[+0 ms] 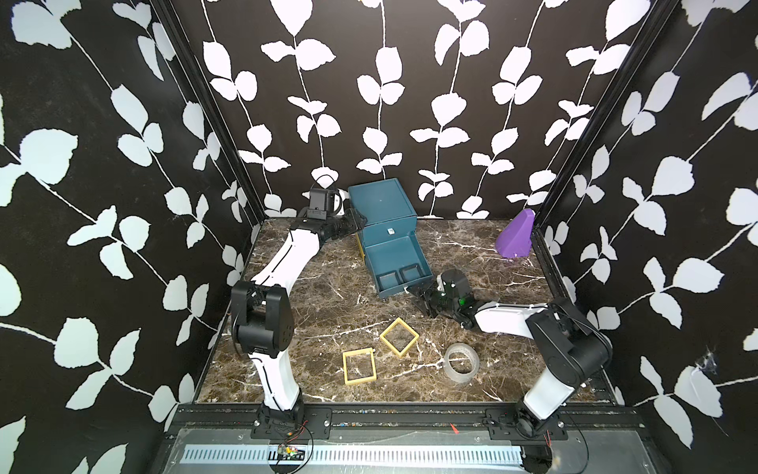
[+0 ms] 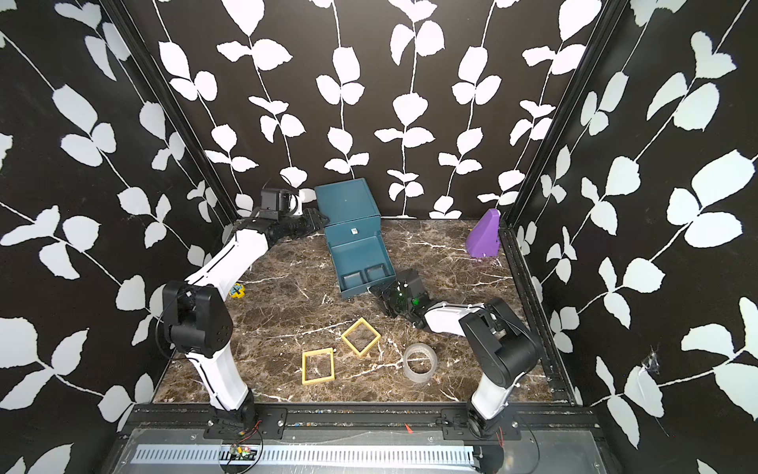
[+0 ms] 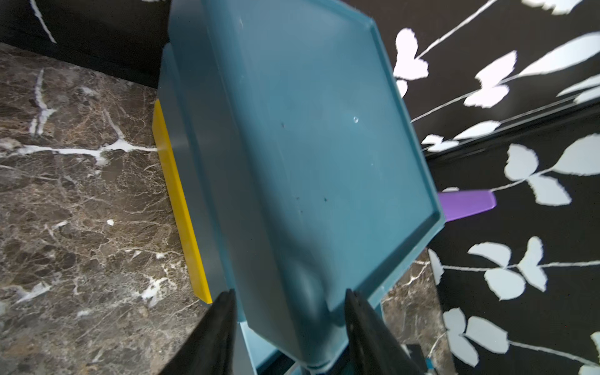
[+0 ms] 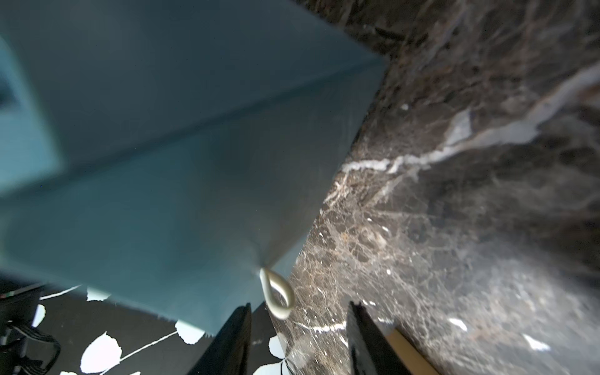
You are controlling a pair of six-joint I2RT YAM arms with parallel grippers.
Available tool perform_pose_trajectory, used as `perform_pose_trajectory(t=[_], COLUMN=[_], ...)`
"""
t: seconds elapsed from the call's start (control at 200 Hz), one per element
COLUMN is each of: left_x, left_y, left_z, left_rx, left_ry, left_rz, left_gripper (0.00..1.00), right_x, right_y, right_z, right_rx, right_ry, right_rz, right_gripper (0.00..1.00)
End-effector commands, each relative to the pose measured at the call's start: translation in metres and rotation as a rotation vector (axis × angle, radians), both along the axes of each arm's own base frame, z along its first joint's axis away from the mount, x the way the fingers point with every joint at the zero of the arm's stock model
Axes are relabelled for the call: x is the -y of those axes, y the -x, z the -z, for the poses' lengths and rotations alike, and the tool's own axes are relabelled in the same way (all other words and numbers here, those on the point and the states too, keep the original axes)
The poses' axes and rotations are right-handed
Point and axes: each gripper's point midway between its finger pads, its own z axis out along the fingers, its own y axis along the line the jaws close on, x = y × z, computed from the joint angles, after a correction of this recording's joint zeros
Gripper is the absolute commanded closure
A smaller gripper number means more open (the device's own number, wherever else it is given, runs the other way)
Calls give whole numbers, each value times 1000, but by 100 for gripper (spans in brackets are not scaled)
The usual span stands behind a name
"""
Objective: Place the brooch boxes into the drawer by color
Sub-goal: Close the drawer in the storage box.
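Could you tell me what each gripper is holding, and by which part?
The right gripper holds nothing; the drawer knob lies untouched between its jaws. The left gripper straddles a top corner of the chest; grip unclear.

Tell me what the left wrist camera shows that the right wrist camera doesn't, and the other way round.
Only the left wrist view shows the yellow strip and the purple wedge. Only the right wrist view shows the pale loop knob on a drawer front, just ahead of the right end effector. Both show the teal chest, the marble table and leafy wallpaper.
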Motion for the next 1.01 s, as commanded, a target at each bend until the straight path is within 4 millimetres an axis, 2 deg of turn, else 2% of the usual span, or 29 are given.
perform_pose_trajectory(t=[0.0,0.24,0.45,0.68,0.725,0.83,1.0], left_x=[0,3,5,6,5,5,5], left_y=[1,0,-1,-1,-1,0,-1], left_z=[-9,-4,-4,-6,-5,-4,-2], left_rx=[22,16,15,12,10,7,4], left_ry=[-12,-3,-1,-7,-8,-19,-19], left_rz=[32,47,58,70,70,71,73], left_gripper=[52,57,58,59,59,60,65], right_x=[-7,-11,-10,-7,-6,-6,-9], right_y=[-10,-16,-23,-28,-28,-29,-30], right_z=[-12,-5,-15,-20,-24,-36,-67], right_rx=[31,35,126,204,220,254,293], right_ry=[-75,-79,-115,-157,-163,-164,-149], right_rz=[28,39,60,102,111,118,103], right_gripper=[53,66,74,95,100,100,100])
